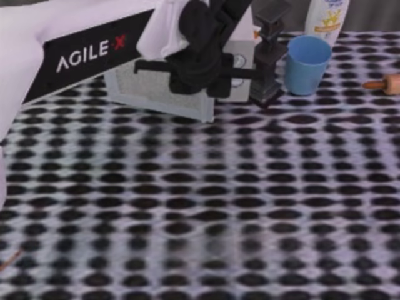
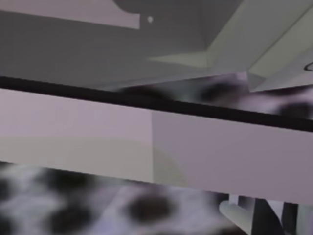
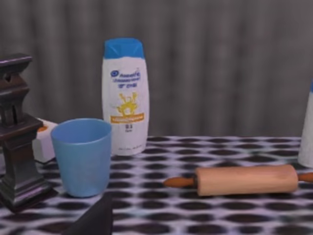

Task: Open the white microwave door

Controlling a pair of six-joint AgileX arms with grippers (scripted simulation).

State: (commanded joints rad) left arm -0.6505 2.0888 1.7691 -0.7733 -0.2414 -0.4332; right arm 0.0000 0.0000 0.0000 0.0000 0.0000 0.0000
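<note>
A white microwave (image 1: 240,59) sits at the 12 o'clock edge of a black-and-white patterned tabletop (image 1: 206,206), mostly hidden under the left arm. The white microwave door (image 1: 159,94), a flat panel with a grey speckled mesh window, appears swung partly outward, its free edge angled toward 6 o'clock. The left end effector (image 1: 203,72) — a dark two-finger assembly — sits right over the door's free edge; whether its fingers are open or clamped cannot be told. The left wrist view shows pale panels close up and some of the patterned tabletop.

Judged from its look, the door is stiff, light and smooth — it should pivot easily on its hinge but could slip from a shallow pinch. The best hold is likely the free edge, far from the hinge.

Toward 1 o'clock stand a dark stand (image 1: 267,53), blue cup (image 1: 306,64), shampoo bottle (image 3: 124,95) and rolling pin (image 3: 247,179). Only a dark finger of the right end effector is in view.
</note>
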